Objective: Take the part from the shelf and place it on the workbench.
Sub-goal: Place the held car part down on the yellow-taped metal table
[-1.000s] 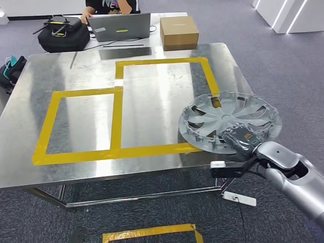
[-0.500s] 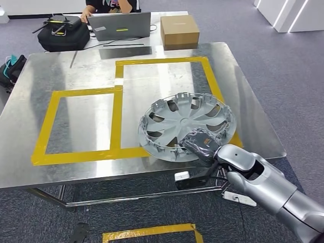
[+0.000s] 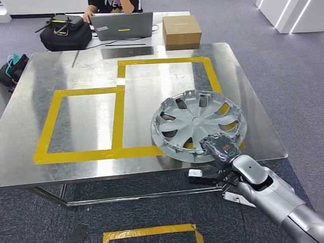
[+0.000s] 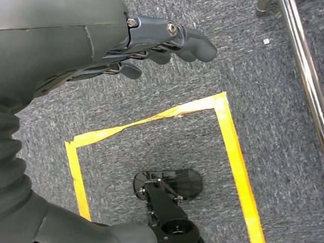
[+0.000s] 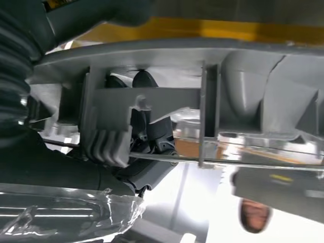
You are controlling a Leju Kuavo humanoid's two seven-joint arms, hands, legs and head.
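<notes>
Right robot hand (image 3: 220, 148) clamped on wheel cover (image 3: 197, 124) rim over workbench (image 3: 76, 167); left robot hand (image 4: 153, 43) slack, fingers apart.

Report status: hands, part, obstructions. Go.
Right hand grips hubcap at its near rim, over workbench. Left hand holds nothing, fingers apart. Nothing on the workbench around it.

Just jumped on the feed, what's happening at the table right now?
The robot's right hand grips the near rim of a silver hubcap over the steel workbench, above the front right part of the yellow tape outline. Whether the hubcap rests on the surface is not clear. The left hand hangs over the carpet with nothing in it. A person sits at a laptop behind the bench.
</notes>
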